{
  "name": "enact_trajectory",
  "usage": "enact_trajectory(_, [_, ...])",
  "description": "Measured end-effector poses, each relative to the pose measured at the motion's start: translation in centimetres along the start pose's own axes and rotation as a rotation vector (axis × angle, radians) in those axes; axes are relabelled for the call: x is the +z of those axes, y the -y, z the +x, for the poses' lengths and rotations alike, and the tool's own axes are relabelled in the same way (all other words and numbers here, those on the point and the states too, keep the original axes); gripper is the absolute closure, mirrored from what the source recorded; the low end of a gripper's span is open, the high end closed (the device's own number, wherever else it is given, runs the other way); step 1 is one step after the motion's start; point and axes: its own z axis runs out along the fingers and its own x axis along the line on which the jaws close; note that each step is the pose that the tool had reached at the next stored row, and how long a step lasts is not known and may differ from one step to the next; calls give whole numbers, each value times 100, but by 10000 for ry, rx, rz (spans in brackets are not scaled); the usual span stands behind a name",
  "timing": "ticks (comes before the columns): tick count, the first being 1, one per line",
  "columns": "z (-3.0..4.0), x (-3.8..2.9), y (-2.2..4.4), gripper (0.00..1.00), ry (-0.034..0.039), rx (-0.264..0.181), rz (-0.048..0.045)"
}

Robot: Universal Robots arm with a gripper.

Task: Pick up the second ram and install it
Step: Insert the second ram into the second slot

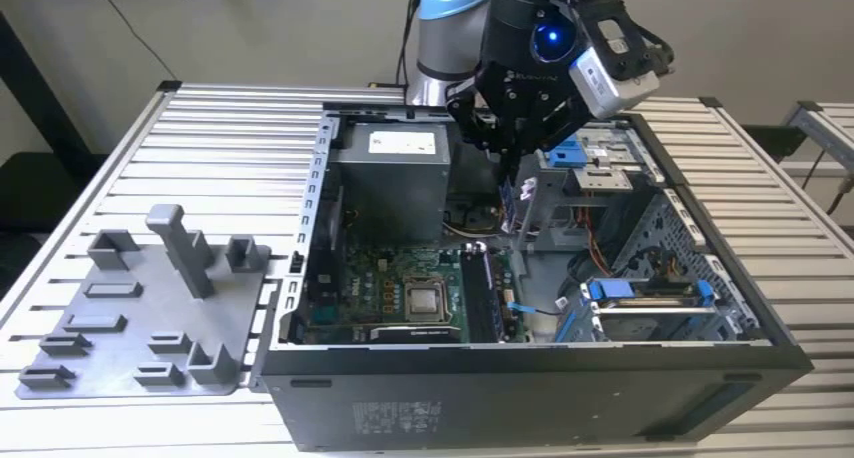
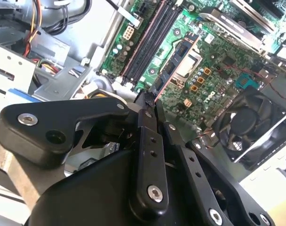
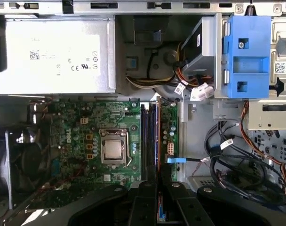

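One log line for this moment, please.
gripper: shut on second ram | position: over motherboard slots, inside open case | ram: not yet seated

Bright, even light; soft shadows

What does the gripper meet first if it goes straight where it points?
Probably the black memory slots on the motherboard: the gripper, shut on the second ram, points down in line with them. The ram would touch first; depth unclear.
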Motion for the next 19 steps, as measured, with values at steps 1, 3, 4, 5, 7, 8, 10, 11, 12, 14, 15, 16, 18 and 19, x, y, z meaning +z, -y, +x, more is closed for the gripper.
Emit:
enact_trajectory(1, [0,0,0,86,0,1,-5])
enact_trajectory(3, [0,0,0,86,-1,0,-13])
enact_trajectory(4, [0,0,0,86,-1,0,-18])
enact_trajectory(5, [0,0,0,86,-1,1,-23])
enact_trajectory(7, [0,0,0,86,-1,1,-32])
enact_trajectory(8, [0,0,0,86,-1,1,-36])
enact_trajectory(10, [0,0,0,86,-2,2,-63])
enact_trajectory(11, [0,0,0,86,-3,1,-68])
enact_trajectory(12, [0,0,0,86,-3,1,-72])
enact_trajectory(14, [0,0,0,86,-3,2,-82])
enact_trajectory(15, [0,0,0,86,-3,2,-96])
enact_trajectory(16, [0,0,0,86,-4,2,-113])
enact_trajectory(18, [0,0,0,86,-5,3,-123])
enact_trajectory(19, [0,0,0,86,-5,3,-128])
